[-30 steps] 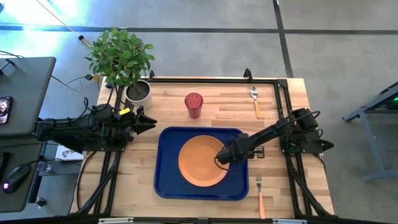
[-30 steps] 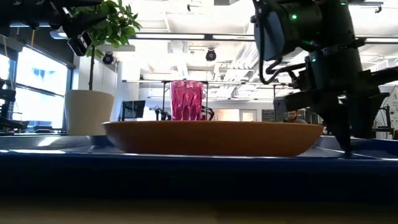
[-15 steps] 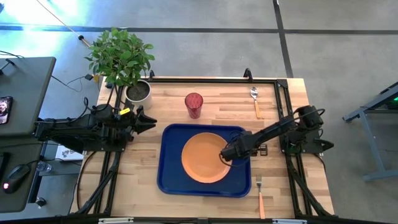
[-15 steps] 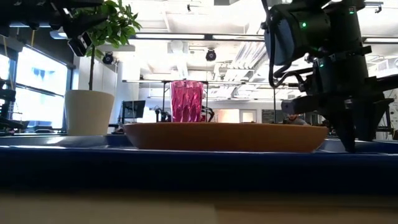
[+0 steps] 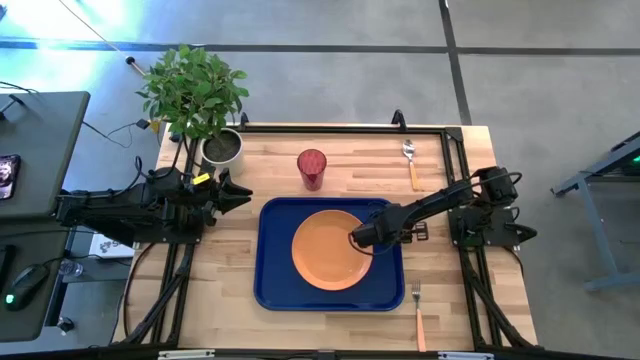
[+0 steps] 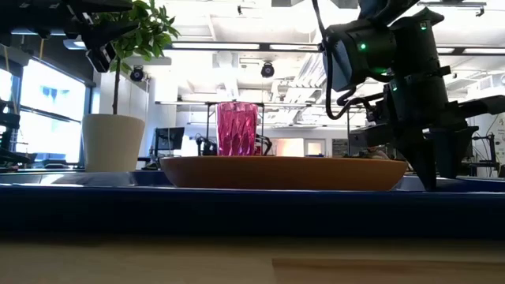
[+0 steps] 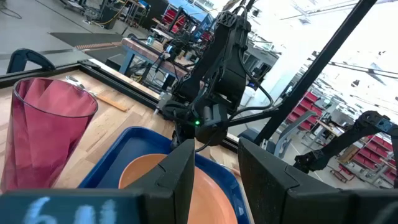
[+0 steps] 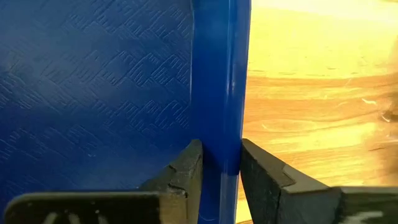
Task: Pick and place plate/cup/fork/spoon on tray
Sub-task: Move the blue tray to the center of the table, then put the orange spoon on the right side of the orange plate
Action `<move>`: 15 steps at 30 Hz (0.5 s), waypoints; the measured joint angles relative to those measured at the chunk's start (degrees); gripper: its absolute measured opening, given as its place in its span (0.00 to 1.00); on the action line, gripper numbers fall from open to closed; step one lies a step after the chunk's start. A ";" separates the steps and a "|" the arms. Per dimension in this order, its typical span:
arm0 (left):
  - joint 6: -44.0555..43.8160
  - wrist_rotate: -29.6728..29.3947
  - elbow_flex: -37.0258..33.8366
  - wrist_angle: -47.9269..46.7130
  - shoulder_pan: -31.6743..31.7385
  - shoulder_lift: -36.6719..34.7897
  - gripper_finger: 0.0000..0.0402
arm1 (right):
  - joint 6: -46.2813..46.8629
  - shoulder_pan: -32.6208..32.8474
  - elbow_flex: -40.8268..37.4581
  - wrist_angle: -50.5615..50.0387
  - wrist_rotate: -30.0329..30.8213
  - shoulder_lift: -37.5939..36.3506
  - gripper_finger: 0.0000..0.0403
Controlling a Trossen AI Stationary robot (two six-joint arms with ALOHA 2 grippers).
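The orange plate (image 5: 325, 250) lies flat in the dark blue tray (image 5: 270, 290), which lies on the wooden table. My right gripper (image 5: 378, 232) stands over the tray's right part, just right of the plate, shut on the tray's rim. The red ribbed cup (image 5: 311, 168) stands upright on the table beyond the tray. The spoon (image 5: 411, 160) lies at the far right, and the fork (image 5: 418, 312) lies at the near right beside the tray. My left gripper (image 5: 240, 195) is open and empty, left of the tray's far left corner. My right gripper pinches the tray's raised right rim (image 8: 219, 146) between its two fingers (image 8: 186, 171), one over the tray's floor and one over the wood. The fingers come from above, pointing down (image 6: 430, 170), and stand across the rim. The tray lies on the table.
A potted plant (image 5: 222, 148) stands at the table's far left corner. A black frame rail (image 5: 340, 128) runs along the table's edges. A small dark fitting (image 5: 420, 233) sits on the wood right of the tray. Bare wood lies left of the tray.
My right gripper has moved toward the table's far edge and a little to the right. The tray has slid the same way along the table, with the plate lying in the same place in it.
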 joint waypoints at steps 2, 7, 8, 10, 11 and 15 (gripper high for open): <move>0.00 -0.02 0.00 0.01 -0.01 0.00 0.29 | -1.00 -0.18 0.00 0.17 -0.97 0.00 0.26; 0.00 -0.02 0.00 0.00 0.00 0.00 0.29 | -1.21 -0.03 0.84 -0.75 -2.12 0.04 0.35; 0.00 -0.02 0.00 0.00 -0.02 0.00 0.29 | -1.21 -0.03 1.50 -1.18 -1.58 0.04 0.36; 0.00 -0.02 0.00 0.00 0.00 0.00 0.29 | -1.23 -0.05 2.86 -2.89 -0.35 0.04 0.37; 0.00 -0.02 0.00 0.00 -0.01 -0.01 0.29 | -1.39 -0.05 3.64 -4.03 0.57 0.04 0.37; 0.00 -0.02 0.00 0.00 0.00 -0.02 0.29 | -1.62 -0.10 5.85 -8.58 1.42 0.04 0.37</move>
